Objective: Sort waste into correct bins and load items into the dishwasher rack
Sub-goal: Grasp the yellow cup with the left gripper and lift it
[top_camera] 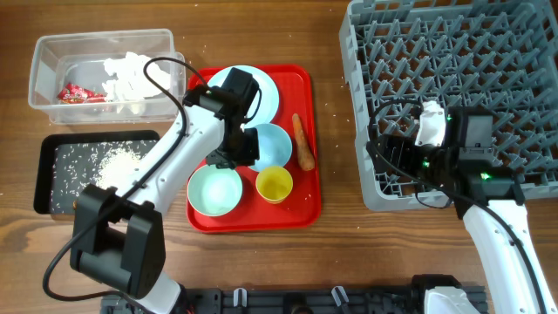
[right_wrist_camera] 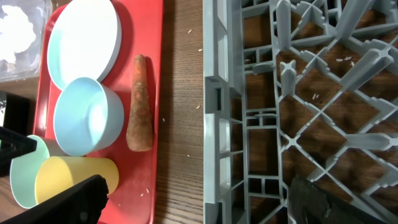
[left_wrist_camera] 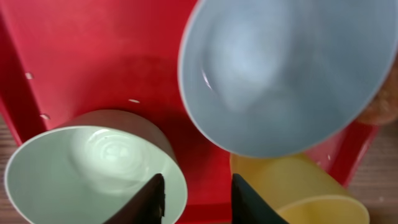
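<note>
The red tray (top_camera: 301, 214) holds a pale blue plate (top_camera: 266, 100), two pale blue bowls (top_camera: 272, 144) (top_camera: 214, 190), a yellow cup (top_camera: 274, 184) and an orange carrot (top_camera: 302, 139). My left gripper (top_camera: 244, 146) hangs open and empty just above the tray, between the bowls. In the left wrist view its jaws (left_wrist_camera: 196, 199) sit by the near bowl's rim (left_wrist_camera: 81, 168), with the other bowl (left_wrist_camera: 273, 74) and the cup (left_wrist_camera: 298, 186) beside. My right gripper (top_camera: 392, 161) is open and empty over the grey rack's (top_camera: 436, 52) front left corner. I cannot pick out the brown lump.
A clear tub (top_camera: 39, 78) at the back left holds white tissue (top_camera: 131, 74) and a red wrapper (top_camera: 78, 92). A black tray (top_camera: 44, 174) in front of it holds rice (top_camera: 118, 161). The right wrist view shows the carrot (right_wrist_camera: 140, 106) and the rack edge (right_wrist_camera: 214, 93).
</note>
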`<move>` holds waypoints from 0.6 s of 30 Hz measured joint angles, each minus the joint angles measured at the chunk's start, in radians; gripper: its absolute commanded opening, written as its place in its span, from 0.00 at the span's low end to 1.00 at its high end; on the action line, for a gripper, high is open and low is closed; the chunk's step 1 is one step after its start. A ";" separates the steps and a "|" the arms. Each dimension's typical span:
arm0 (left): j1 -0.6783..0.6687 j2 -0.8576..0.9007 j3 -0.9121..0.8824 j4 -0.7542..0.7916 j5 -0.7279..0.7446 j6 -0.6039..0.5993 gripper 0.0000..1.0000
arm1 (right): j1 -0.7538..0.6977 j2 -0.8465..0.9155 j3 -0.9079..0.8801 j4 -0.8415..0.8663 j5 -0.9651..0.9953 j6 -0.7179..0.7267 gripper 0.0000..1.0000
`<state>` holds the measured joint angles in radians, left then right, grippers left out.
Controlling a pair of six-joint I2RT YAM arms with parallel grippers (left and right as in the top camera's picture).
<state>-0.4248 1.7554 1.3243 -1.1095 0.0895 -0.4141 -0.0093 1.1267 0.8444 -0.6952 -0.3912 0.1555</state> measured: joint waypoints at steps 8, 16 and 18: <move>-0.046 -0.047 0.051 -0.010 0.112 0.151 0.54 | 0.000 0.000 0.000 0.000 0.000 0.000 0.96; -0.179 -0.054 -0.039 -0.010 0.027 0.179 0.47 | 0.000 0.000 0.000 0.000 0.000 0.000 0.96; -0.179 -0.054 -0.087 0.033 -0.004 0.185 0.36 | 0.000 0.000 0.000 0.000 0.000 0.000 0.96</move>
<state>-0.6033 1.7016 1.2377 -1.0767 0.0856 -0.2291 -0.0090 1.1267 0.8444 -0.6952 -0.3912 0.1555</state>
